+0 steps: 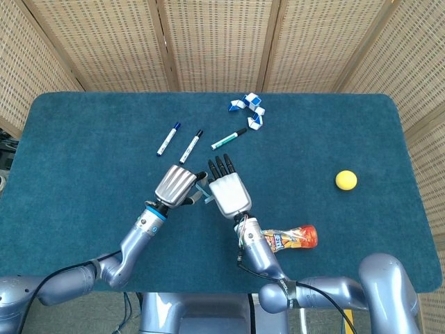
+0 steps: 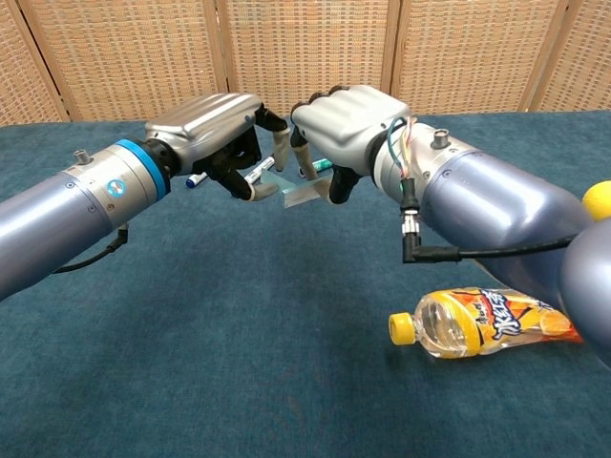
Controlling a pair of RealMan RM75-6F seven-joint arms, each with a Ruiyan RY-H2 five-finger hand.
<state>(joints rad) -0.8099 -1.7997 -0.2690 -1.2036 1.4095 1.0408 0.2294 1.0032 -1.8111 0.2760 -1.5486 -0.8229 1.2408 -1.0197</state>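
A small pale-blue flat piece (image 2: 298,192) is held above the table (image 1: 83,139) near its middle, pinched in the right hand (image 2: 346,132), whose fingers are curled down around the piece's right end; in the head view only a sliver of it (image 1: 202,191) is seen between the two hands. The left hand (image 2: 212,135) is brought right up to the piece's left end, fingers (image 2: 256,187) bent inward w/ tips at or touching its edge; a firm grip by this hand can't be told from either view, nothing else is held in it. Seen from the head view, left hand (image 1: 176,184) and right hand (image 1: 229,189) are side by side, nearly touching, w/ the right hand's dark fingertips pointed toward the far edge.

Beyond the hands, toward the far edge, three markers are laid: a blue-capped marker (image 1: 167,138), a black-capped marker (image 1: 190,146) just beside it, and a green marker (image 1: 229,139) further right. A blue-and-white twist puzzle (image 1: 249,108) is placed near the far edge, approx. centre. A yellow ball (image 1: 345,180) is set toward the right edge, well apart from the rest. An orange drink bottle (image 2: 485,321) w/ a yellow cap is lying on its side near the front edge, under the right forearm.
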